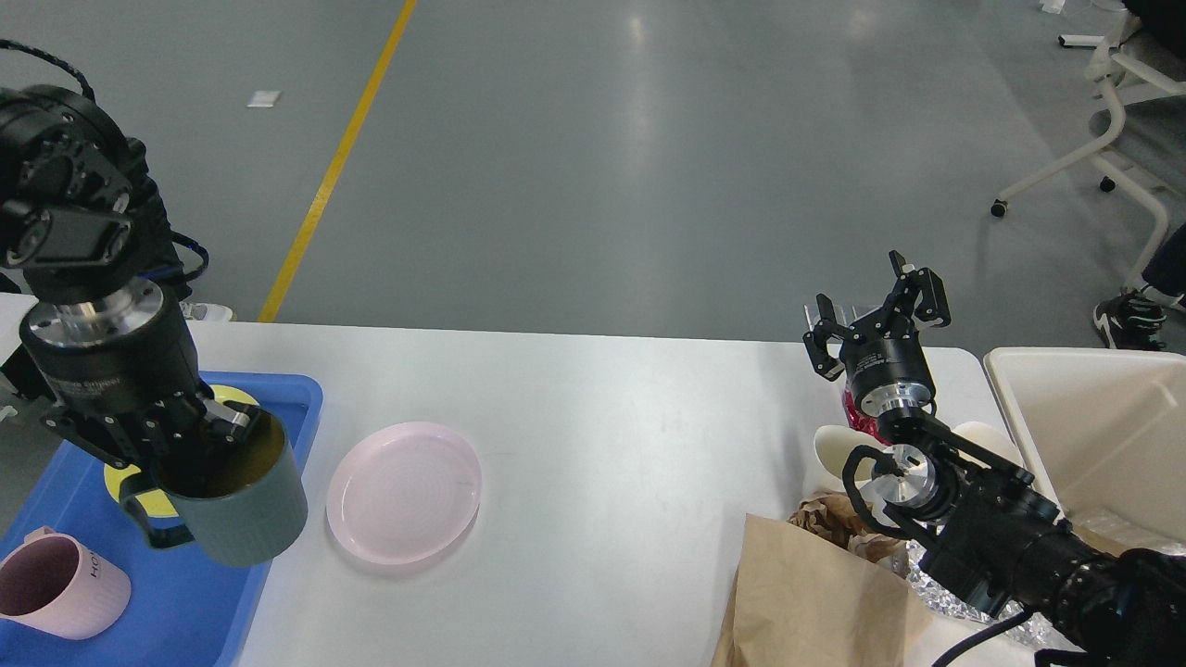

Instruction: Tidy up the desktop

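The white desktop [611, 435] fills the middle of the head view. My left gripper [199, 431] is shut on the rim of a grey-green mug [243, 505] and holds it upright over the right edge of the blue tray [296, 394]. A pink plate [403, 491] lies on the desktop just right of the mug. My right gripper [876, 310] is open and empty, raised near the far right edge above a red packet [857, 417].
A pink mug [51, 588] and a yellow dish [120, 480] sit in the tray. At the right are pale cups [834, 449], crumpled paper [834, 514], a brown paper bag [815, 593], foil [982, 611] and a cream bin [1093, 426].
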